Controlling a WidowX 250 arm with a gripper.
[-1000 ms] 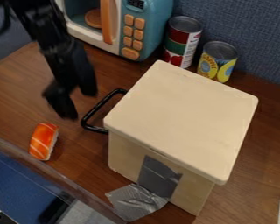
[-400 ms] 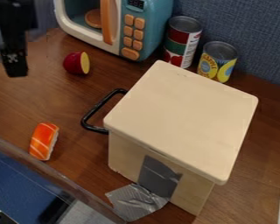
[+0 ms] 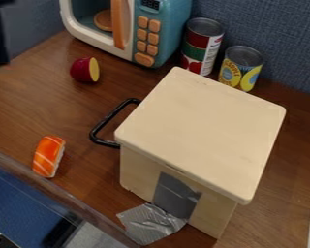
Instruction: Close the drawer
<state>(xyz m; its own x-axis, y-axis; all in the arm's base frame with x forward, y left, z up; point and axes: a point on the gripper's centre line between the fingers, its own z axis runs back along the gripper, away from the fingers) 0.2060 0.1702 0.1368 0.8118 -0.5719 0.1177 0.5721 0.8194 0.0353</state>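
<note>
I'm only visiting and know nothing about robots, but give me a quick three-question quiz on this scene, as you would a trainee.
1. True or false: the toy sushi lies on the table, clear of the black handle.
2. What stands beside the toy microwave?
A) Two cans
B) A kettle
C) A stack of plates
3. Fill in the word: grey ____ is stuck to the side of the pale box.

Key: 1. True. 2. A. 3. Tape.
</note>
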